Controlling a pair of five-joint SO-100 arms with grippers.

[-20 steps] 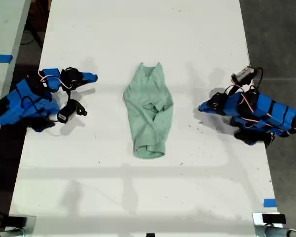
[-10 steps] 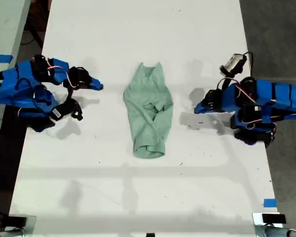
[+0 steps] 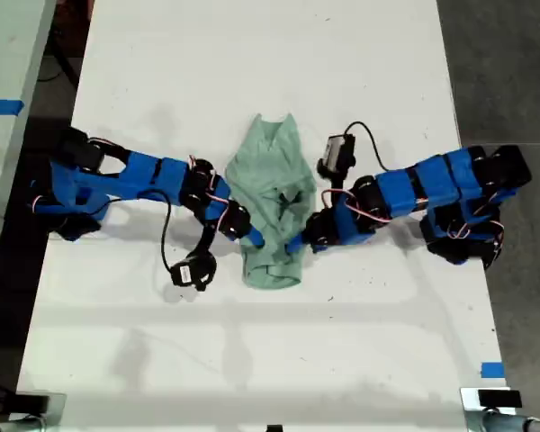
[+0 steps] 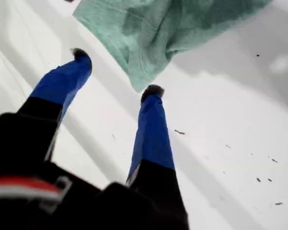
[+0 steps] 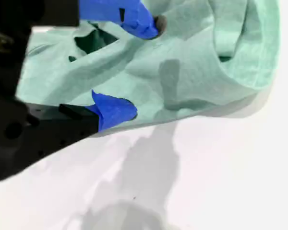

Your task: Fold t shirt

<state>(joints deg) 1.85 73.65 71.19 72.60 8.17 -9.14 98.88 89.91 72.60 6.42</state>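
The pale mint-green t shirt (image 3: 270, 193) lies wrinkled and bunched lengthwise in the middle of the white table (image 3: 252, 54). My first gripper (image 3: 297, 243) reaches in from the exterior view's right to the shirt's lower edge. In the first wrist view it (image 4: 117, 72) is open, and a corner of the t shirt (image 4: 149, 28) lies just past its fingertips. My second gripper (image 3: 250, 236) comes from the exterior view's left. It (image 5: 143, 67) is open, one finger over the t shirt (image 5: 206, 62) and the other at the cloth's edge.
Dark floor runs along the table's edge on the exterior view's right. A blue tape mark (image 3: 492, 370) sits near the table's front corner there. A second pale surface with blue tape (image 3: 0, 106) stands off the exterior view's left.
Both arms have stretched in from the table's sides, and their grippers now sit at the shirt's lower edges. The shirt has kept its place and shape.
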